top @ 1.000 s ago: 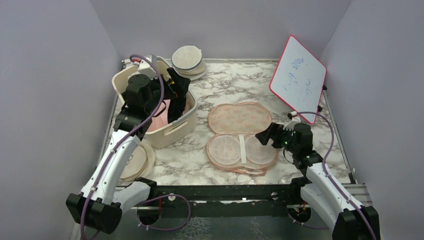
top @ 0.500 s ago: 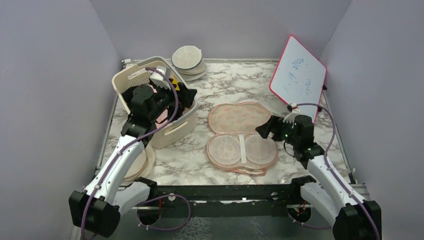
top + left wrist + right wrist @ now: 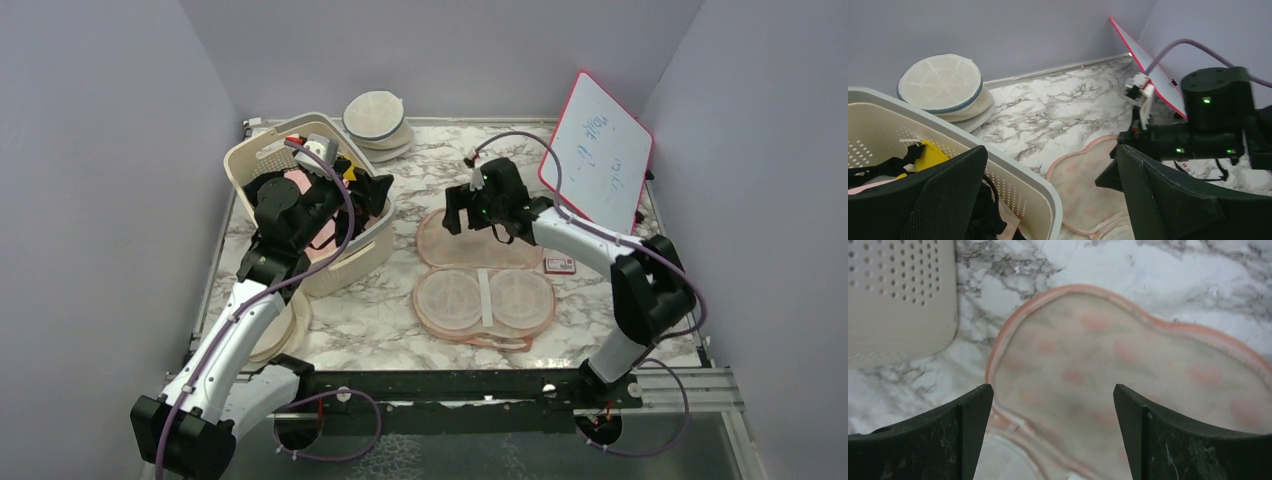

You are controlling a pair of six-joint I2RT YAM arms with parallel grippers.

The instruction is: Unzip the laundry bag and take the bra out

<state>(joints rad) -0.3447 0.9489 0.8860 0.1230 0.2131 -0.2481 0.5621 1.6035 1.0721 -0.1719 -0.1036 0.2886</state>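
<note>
- The left jaws are spread wide with nothing between them, held over the near-right corner of the cream slotted basket [image 3: 352,256].
- Below and behind these jaws, inside the basket, lie black garments [image 3: 895,166], a yellow item [image 3: 931,155] and pale pink fabric, partly hidden by the arm.
- The right jaws are also parted and empty, hovering just above the laundry bag [image 3: 478,238].
- The bag lies unzipped and spread flat on the marble desk [image 3: 440,160]. Its printed far flap sits directly under the right jaws, and its mesh-lined half lies nearer the arm bases.
- In the right wrist view, the flap's peach edge curves between the two fingers [image 3: 923,440], and the basket's perforated wall is off to their left.
- Beyond the left jaws is a stack of cream round mesh cases [image 3: 943,92].
- To the right of the right jaws leans a red-framed whiteboard [image 3: 598,160].
</note>
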